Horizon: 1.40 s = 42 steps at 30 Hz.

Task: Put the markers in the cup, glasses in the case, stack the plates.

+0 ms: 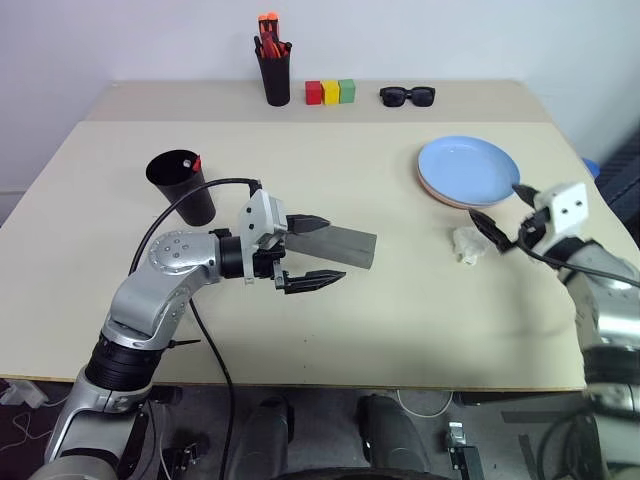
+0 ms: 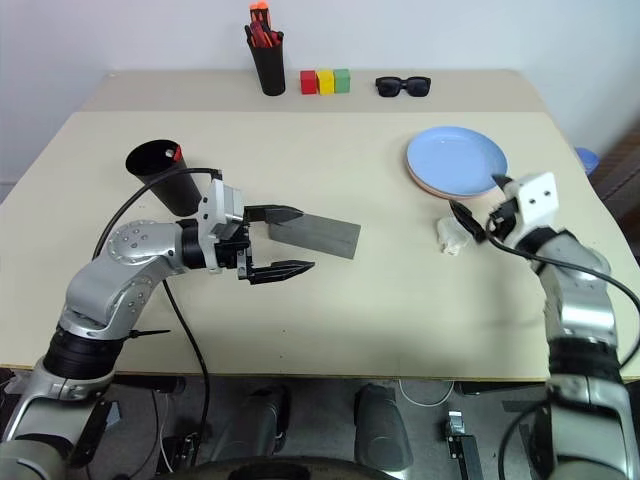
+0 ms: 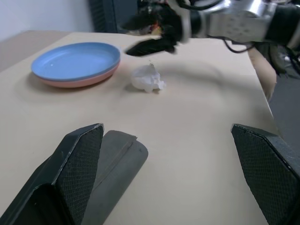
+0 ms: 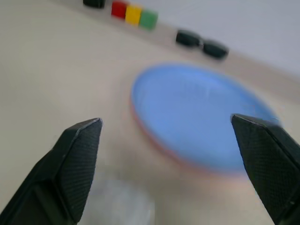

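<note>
Right, plates [image 1: 467, 172] look done: blue one sits on the pink one, far R of the table [image 1: 400, 330], so you've no need to touch them. R gripper [image 1: 497, 216] hangs just beside the stack w/ fingers apart, nothing in it, a white crumpled scrap [image 1: 467, 245] under it. L gripper [image 1: 308, 252] is wide open too, held well above one end of the grey case [image 1: 345, 245], which lies shut, flat, mid-table. Black cup [image 1: 184, 185] stands upright behind the L arm, a red marker [image 1: 195, 161] tip at its rim.

Even, bright, soft-shadowed light; heavy, probably motion, blur over the blue plate [image 4: 201, 117].
</note>
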{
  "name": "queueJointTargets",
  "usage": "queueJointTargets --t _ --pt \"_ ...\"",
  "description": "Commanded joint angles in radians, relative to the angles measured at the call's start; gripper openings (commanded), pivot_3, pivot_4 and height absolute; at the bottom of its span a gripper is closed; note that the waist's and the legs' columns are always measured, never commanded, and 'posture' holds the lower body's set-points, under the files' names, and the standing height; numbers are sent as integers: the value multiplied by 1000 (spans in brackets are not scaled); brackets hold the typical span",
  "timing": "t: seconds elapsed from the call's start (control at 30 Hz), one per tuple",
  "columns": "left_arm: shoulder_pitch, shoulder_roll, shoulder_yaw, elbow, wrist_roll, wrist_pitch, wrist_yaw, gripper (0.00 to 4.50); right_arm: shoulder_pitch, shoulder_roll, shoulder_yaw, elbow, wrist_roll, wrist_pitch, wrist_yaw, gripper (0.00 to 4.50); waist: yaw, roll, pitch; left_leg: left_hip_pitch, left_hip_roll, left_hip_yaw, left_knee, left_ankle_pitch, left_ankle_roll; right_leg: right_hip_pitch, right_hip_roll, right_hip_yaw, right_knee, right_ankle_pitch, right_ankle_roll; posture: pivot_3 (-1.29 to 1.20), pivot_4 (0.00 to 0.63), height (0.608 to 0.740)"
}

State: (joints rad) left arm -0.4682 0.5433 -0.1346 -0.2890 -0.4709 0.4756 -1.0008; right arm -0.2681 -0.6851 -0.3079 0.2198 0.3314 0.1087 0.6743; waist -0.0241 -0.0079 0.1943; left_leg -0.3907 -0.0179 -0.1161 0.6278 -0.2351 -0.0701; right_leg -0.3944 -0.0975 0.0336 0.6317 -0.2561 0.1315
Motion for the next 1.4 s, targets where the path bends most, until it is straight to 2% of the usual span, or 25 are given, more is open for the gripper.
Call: queueJointTargets --t 0.03,0.1,0.2,0.53,0.63,0.77,0.83,0.97,1.07,1.2,1.4 --pt "-20 -2 11 4 -8 -26 -17 4500 68 2 -30 -139 48 101 -18 4482 -4 0 0 0 0 0 0 0 0 0 0 0 0 0 0 0 150 740" --pt "-27 2 11 17 -7 -30 -28 4500 125 27 -6 -167 74 182 -7 4482 -1 -1 0 0 0 0 0 0 0 0 0 0 0 0 -1 0 150 740" --pt "-23 10 13 14 -14 -20 -42 4500 137 57 28 -142 64 207 -3 4482 0 0 0 0 0 0 0 0 0 1 0 0 0 0 0 0 150 740" --pt "5 43 24 -34 -16 2 -34 4500 20 134 111 139 -58 43 -21 4482 -1 -2 -1 1 0 1 1 0 0 1 0 1 -1 0 -1 0 150 740" --pt "20 50 33 -54 -19 11 -21 4500 -11 148 113 163 -60 16 -27 3768 -2 -2 -1 1 0 1 1 0 0 1 0 1 -1 0 0 0 150 740" --pt "34 56 41 -72 -22 19 -6 4500 -26 155 107 130 -55 9 -33 1711 1 -2 -1 1 0 1 1 0 0 1 0 1 0 0 0 0 150 740" --pt "36 56 43 -78 -24 22 1 4500 -35 151 103 103 -54 7 -38 847 1 -2 -1 1 0 1 1 0 0 1 0 1 -1 0 0 0 150 740" --pt "35 53 42 -80 -27 23 16 4500 -83 147 93 68 -51 1 -54 847 1 -1 0 1 0 1 0 0 0 1 0 1 0 0 0 0 150 740" --pt "22 39 38 -72 -24 20 36 4500 -223 141 103 125 -62 -16 -63 847 -9 0 0 0 0 1 0 0 0 0 0 1 0 0 0 0 150 740" --pt "10 24 28 -59 -6 11 62 4500 -408 137 126 366 -129 -130 -76 847 -20 0 0 0 0 1 -1 0 0 -1 0 1 0 0 0 0 150 740" --pt "4 4 25 -59 28 10 129 4500 -662 138 164 853 -250 -347 -156 847 -18 -1 1 -1 0 1 -3 0 0 -2 0 1 -2 0 1 0 150 740"
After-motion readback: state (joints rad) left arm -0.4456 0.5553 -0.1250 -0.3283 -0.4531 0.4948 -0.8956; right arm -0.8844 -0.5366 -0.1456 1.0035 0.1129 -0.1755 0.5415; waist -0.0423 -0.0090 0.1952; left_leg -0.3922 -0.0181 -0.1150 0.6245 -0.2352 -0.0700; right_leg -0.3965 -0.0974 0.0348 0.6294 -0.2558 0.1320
